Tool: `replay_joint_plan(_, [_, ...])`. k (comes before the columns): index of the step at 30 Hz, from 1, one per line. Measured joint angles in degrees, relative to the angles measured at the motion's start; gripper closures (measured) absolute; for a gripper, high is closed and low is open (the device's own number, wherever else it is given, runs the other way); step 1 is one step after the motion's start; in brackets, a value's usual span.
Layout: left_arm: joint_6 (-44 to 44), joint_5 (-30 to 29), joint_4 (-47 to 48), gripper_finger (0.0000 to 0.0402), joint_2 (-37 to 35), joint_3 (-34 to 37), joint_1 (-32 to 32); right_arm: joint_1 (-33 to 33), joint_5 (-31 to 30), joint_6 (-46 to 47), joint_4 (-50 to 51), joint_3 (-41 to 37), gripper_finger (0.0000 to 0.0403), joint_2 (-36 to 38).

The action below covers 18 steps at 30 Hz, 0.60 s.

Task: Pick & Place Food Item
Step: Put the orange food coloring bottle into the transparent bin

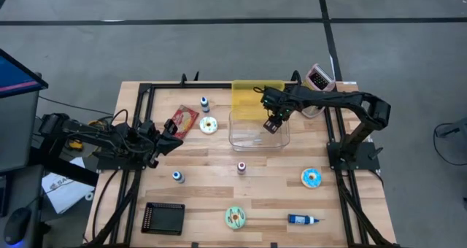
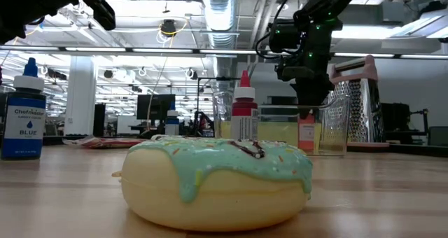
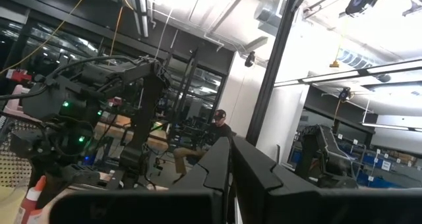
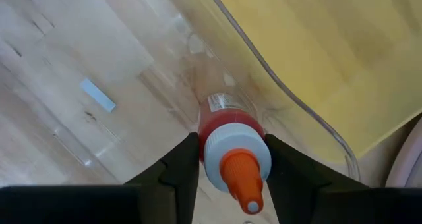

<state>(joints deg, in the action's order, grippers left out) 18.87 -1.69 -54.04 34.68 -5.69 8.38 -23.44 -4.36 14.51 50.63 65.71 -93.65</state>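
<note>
The right gripper [image 4: 234, 159] points down into the clear container [image 1: 259, 131], its fingers [image 4: 175, 168] either side of an orange-capped bottle [image 4: 232, 148] of red liquid; whether they press it or have let go, I cannot tell. The bottle sits inside the container, directly under the hand, so the placing looks nearly done, with release and withdrawal left. Well away from that hand, the left gripper [image 1: 169, 135] waits closed above the table [image 1: 219, 197], beside a white-iced donut [image 1: 209, 125].

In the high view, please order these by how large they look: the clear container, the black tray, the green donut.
1. clear container
2. black tray
3. green donut
</note>
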Motion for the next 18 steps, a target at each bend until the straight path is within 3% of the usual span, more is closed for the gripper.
replay_joint_plan(8, [0.0, 0.0, 0.0, 0.039, 0.0, 0.0, 0.0, -0.3, -0.5, 0.0, 0.1, 0.0, 0.0186, 0.0])
replay_joint_plan(18, [0.0, 0.0, 0.0, 0.039, 0.0, 0.0, 0.0, -0.7, -1.7, 0.0, -0.1, 0.0, 0.0176, 0.0])
